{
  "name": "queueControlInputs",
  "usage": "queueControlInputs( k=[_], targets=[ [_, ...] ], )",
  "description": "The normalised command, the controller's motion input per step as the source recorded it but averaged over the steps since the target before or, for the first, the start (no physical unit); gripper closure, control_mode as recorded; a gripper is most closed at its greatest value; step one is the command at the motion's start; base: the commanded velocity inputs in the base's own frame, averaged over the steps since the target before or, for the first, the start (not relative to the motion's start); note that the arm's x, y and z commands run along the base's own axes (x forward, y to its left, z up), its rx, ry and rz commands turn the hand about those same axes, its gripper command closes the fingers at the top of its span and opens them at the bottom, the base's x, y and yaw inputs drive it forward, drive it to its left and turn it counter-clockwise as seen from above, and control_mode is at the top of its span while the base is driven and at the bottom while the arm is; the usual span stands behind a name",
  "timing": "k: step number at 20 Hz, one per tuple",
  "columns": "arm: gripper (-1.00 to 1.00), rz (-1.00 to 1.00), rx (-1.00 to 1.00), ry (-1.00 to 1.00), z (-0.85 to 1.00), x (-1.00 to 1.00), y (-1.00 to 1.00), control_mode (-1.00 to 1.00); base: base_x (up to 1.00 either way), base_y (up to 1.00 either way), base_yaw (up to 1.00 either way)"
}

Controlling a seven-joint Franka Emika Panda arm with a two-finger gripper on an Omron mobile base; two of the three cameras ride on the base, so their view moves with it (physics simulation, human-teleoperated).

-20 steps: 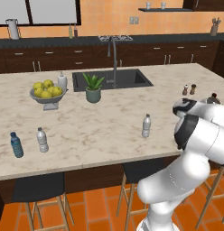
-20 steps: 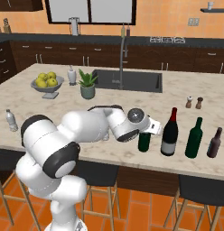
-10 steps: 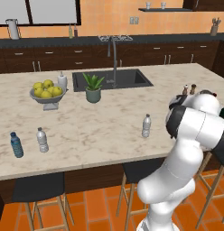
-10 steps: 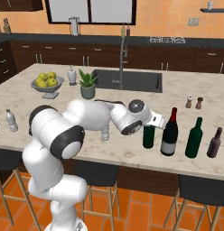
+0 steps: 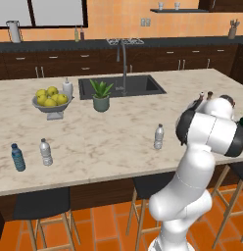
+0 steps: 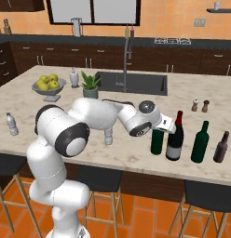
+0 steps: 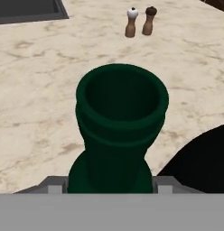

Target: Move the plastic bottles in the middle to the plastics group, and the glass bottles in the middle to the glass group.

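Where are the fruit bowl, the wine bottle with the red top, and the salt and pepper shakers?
fruit bowl (image 5: 50,104), left base view, its rim.
wine bottle (image 6: 175,142), right base view, its label.
salt and pepper shakers (image 7: 131,22), hand view, the white-topped one.

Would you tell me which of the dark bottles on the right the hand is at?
The hand is at the green bottle left of the red-necked wine bottle.
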Motion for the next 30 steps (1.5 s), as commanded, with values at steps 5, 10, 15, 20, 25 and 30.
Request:
queueControlInputs(
  k=[5, 10, 15, 20, 25, 30],
  targets=[
    [1.0, 0.0, 0.0, 0.0, -0.53, 0.0, 0.0, -1.0, 0.0, 0.0, 0.0],
    [1.0, 0.0, 0.0, 0.0, -0.07, -0.09, 0.0, -1.0, 0.0, 0.0, 0.0],
    [1.0, 0.0, 0.0, 0.0, -0.01, -0.18, 0.24, -1.0, 0.0, 0.0, 0.0],
    [1.0, 0.0, 0.0, -0.05, -0.03, 0.04, 0.14, -1.0, 0.0, 0.0, 0.0],
    [1.0, 0.0, 0.0, -0.1, -0.12, 0.04, 0.0, -1.0, 0.0, 0.0, 0.0],
    [1.0, 0.0, 0.0, 0.0, -0.07, 0.0, 0.0, -1.0, 0.0, 0.0, 0.0]
  ],
)
